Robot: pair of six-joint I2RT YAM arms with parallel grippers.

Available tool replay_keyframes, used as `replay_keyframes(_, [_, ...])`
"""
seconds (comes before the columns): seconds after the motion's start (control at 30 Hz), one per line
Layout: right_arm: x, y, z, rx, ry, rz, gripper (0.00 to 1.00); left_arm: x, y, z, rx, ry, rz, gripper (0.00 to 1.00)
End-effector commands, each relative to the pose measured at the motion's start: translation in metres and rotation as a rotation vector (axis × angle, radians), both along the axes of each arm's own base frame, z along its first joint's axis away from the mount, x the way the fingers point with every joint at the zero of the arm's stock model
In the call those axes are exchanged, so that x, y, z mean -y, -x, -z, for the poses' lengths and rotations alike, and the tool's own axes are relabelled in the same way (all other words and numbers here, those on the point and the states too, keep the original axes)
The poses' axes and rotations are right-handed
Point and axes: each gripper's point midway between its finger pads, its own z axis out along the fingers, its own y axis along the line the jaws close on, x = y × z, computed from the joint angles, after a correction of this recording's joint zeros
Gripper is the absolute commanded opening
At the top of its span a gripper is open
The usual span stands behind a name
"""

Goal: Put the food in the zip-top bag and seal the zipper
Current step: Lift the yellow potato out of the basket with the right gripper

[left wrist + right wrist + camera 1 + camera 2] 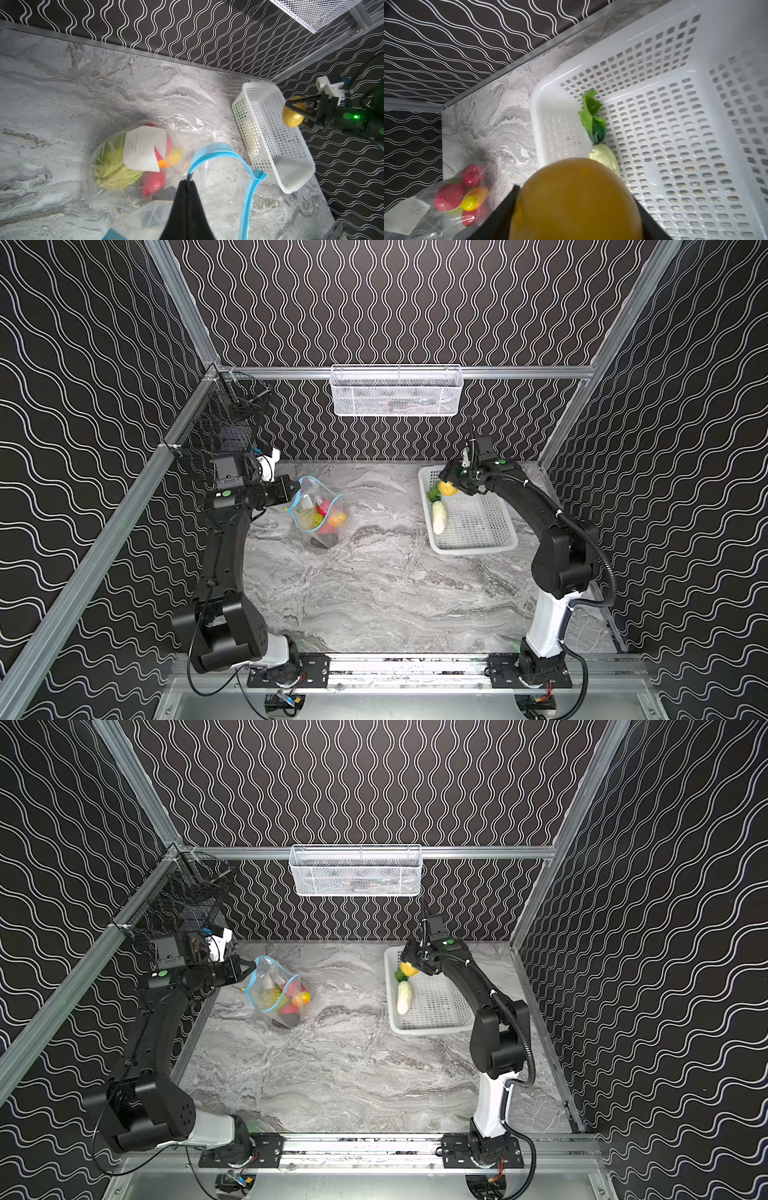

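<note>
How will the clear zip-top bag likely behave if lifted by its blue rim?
Probably floppy: the zip-top bag sags and creases around the food while the left gripper pinches its blue zipper strip. Likely bottom-heavy if lifted, since the food sits bunched at its base. Its glossy film may slip.

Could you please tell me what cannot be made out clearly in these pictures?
- Right wrist view: the yellow potato fills the foreground, hiding much of the white radish body.
- Both top views: the wall basket contents blur behind its mesh.
- Both top views: the dark item at the bottom of the zip-top bag is too small to identify.
</note>
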Motion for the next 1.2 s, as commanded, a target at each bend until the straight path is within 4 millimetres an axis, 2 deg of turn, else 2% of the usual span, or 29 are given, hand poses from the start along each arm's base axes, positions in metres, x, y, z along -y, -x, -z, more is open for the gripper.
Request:
replay_keyframes(0.0, [-0.017, -0.008, -0.026, 0.081, -0.044, 0.002, 0.37, 0.003, -0.002, -0.004, 0.019, 0.031, 0.008, 0.00])
replay_keyframes(0.33, [-0.084, -0.026, -0.072, 0.219, -0.084, -0.125, 0.36, 0.005, -0.002, 0.006, 0.002, 0.066, -0.001, 0.00])
replay_keyframes(0.4, [-0.104, -0.023, -0.080, 0.253, -0.094, -0.160, 0.36, 0.003, -0.002, 0.007, 0.005, 0.063, -0.010, 0.00])
replay_keyframes(0.53, [-0.124, -0.022, -0.101, 0.329, -0.132, -0.195, 0.35, 0.002, 0.001, 0.003, 0.029, 0.081, -0.023, 0.00])
replay_keyframes(0.77, [-0.162, -0.010, -0.131, 0.424, -0.231, -0.257, 0.35, -0.006, 0.003, -0.005, 0.051, 0.070, -0.049, 0.00])
replay_keyframes(0.93, [-0.197, 0.004, -0.134, 0.430, -0.325, -0.326, 0.34, -0.001, 0.006, -0.014, 0.081, 0.107, -0.030, 0.00])
replay_keyframes(1.17, [-0.227, 0.024, -0.146, 0.500, -0.321, -0.374, 0.35, 0.002, 0.007, -0.012, 0.071, 0.130, -0.016, 0.00])
